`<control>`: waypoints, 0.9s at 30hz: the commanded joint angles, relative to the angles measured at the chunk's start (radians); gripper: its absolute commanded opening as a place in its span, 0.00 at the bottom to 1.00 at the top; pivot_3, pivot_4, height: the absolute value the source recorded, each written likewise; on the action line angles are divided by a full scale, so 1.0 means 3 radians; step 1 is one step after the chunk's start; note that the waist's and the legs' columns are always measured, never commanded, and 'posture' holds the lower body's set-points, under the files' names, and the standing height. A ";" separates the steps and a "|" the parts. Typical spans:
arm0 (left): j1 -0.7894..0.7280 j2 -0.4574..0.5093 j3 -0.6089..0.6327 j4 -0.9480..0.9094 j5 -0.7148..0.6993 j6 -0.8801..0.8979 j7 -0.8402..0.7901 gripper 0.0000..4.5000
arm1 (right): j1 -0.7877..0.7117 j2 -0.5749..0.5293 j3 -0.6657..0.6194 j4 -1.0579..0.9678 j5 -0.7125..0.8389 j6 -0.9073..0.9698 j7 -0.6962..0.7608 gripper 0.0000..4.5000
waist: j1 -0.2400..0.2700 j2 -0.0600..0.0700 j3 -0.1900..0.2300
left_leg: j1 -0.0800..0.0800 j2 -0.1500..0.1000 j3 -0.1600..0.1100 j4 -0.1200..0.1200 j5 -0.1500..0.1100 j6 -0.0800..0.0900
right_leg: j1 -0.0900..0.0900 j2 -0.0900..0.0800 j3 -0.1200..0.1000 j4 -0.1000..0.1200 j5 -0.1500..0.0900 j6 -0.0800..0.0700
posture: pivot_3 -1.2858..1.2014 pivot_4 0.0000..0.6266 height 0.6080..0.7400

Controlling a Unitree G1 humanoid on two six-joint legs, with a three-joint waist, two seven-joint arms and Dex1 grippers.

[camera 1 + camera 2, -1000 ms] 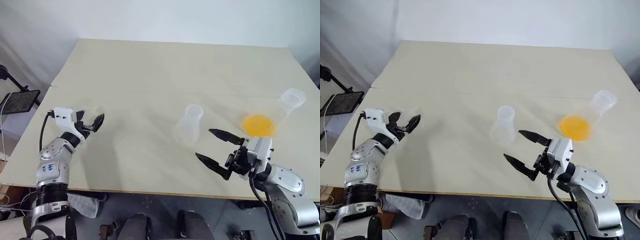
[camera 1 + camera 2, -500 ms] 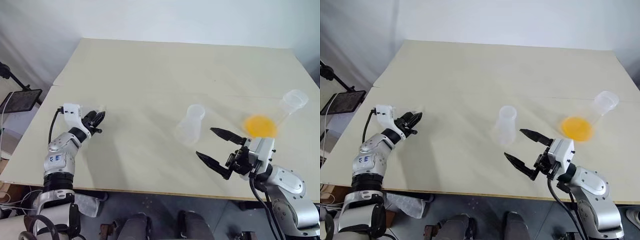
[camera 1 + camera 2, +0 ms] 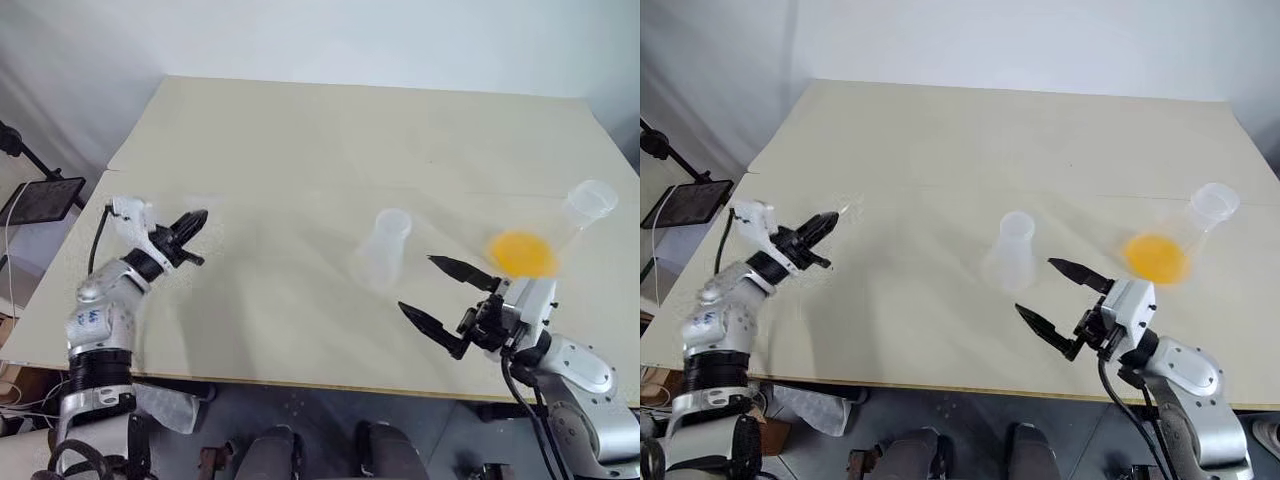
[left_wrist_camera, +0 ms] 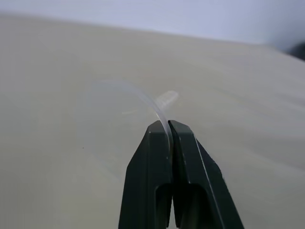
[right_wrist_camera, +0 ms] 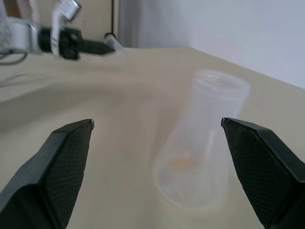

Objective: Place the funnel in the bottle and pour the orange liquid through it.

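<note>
Standing wide apart near the front edge of the pale beige tabletop (image 3: pixel 300 130), black fingers of the right gripper (image 3: pixel 448 305), nothing between them, aimed toward the cloudy see-through cone-shaped bottle (image 3: pixel 382 250) just beyond. Upright on its broad base, wide neck open, middle of the table, well apart from the left arm. Farther right, upright glossier clear cone-shaped flask (image 3: pixel 555 232) with the bright orange liquid (image 3: pixel 519 252) pooled in its base. Over at the left side, left gripper (image 3: pixel 195 222) pinched tight on the rim of the tiny clear-whitish plastic funnel (image 4: pixel 143 107), short stem pointing away from the fingers, funnel held off the table surface, far from the bottle
</note>
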 commanded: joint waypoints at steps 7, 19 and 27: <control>-0.1209 0.0170 -0.0903 -0.0012 0.0142 -0.0289 -0.1674 0.00 | 0.0500 -0.0012 -0.0438 -0.0302 0.0013 -0.0103 -0.0065 1.00 | 0.0010 0.0000 0.0000 | -0.0001 -0.0005 0.0004 -0.0001 0.0001 0.0002 | 0.0001 0.0008 -0.0009 -0.0001 0.0000 0.0000 | 0.52 0.24 1.00; -0.2715 -0.0491 -0.1690 0.1682 0.1098 -0.1639 -0.2375 0.00 | 0.0699 0.0222 -0.0305 -0.0437 -0.0156 -0.0207 -0.0261 1.00 | -0.0022 -0.0003 0.0003 | -0.0001 0.0005 0.0038 -0.0005 0.0004 0.0007 | -0.0009 0.0016 -0.0003 -0.0008 0.0001 0.0003 | 0.52 0.24 1.00; -0.2970 -0.0679 -0.1646 0.2067 0.1319 -0.1975 -0.2165 0.00 | 0.0709 0.0343 -0.0171 -0.0458 -0.0255 -0.0259 -0.0360 1.00 | 0.0014 -0.0008 0.0006 | -0.0005 -0.0003 0.0033 0.0000 0.0004 0.0014 | -0.0007 0.0008 -0.0001 -0.0008 0.0004 0.0008 | 0.52 0.24 1.00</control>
